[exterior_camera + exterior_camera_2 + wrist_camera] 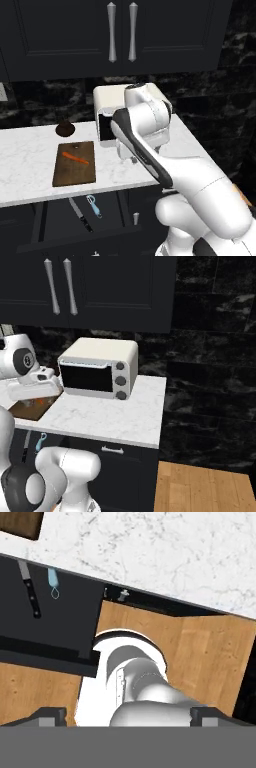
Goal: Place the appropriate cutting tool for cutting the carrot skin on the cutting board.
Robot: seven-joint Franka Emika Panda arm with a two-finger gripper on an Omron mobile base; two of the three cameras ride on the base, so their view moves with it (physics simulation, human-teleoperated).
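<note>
Below the surface's front edge, an open drawer holds the peeler beside a knife, apart from it. Fingers hang spread wide and empty, tips at opposite sides of the hand view. On the surface, the carrot lies on the board, left of the oven.

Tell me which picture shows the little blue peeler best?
The left base view: the peeler lies whole in the open drawer beside the knife, handle and head distinguishable. The hand view shows it slightly larger, from above. The right base view catches it at the edge.
</note>
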